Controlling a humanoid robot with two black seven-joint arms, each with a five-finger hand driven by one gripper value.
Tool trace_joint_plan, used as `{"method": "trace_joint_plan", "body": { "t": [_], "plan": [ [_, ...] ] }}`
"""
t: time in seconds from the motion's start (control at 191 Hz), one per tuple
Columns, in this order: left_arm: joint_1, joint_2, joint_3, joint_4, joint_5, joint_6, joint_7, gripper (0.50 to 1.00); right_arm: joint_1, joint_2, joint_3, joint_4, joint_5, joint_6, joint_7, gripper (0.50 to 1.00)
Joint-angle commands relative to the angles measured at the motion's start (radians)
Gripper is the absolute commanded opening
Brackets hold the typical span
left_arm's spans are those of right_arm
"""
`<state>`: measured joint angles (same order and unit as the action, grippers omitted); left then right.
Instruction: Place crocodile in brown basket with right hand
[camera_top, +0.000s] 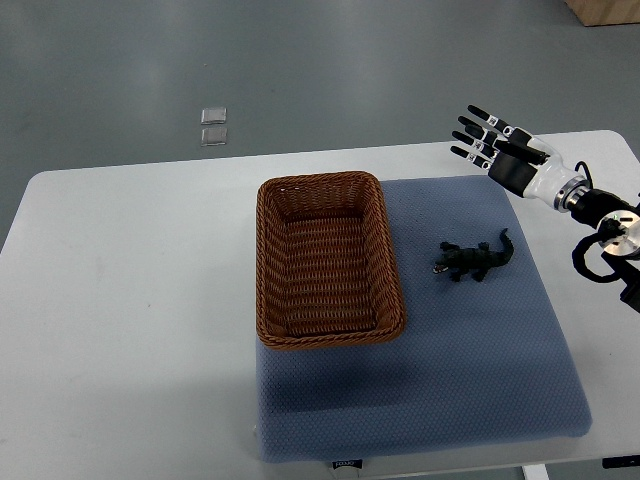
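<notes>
The crocodile (476, 260) lies at six o'clock, well apart from the right hand (508, 155), its fingers (484, 117) spread wide, empty.

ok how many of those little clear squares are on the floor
2. The farther square and the nearer square lie close together on the floor, just beyond the table; none looks hidden.
</notes>
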<state>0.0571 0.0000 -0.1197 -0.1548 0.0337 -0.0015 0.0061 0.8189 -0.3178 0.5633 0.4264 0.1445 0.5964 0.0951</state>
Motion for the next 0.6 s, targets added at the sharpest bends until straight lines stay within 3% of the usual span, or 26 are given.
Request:
{"method": "trace_joint_plan", "body": {
  "t": [0.0,0.596],
  "plan": [
    [0.004,0.000,0.000,0.001,0.000,0.002,0.002,1.000,-0.001,-0.001,-0.002,0.000,0.000,0.002,0.000,0.932],
    [-0.009,0.000,0.003,-0.002,0.000,0.000,0.000,1.000,0.008,-0.014,-0.017,0.002,-0.099,-0.015,0.003,0.932]
  ]
}}
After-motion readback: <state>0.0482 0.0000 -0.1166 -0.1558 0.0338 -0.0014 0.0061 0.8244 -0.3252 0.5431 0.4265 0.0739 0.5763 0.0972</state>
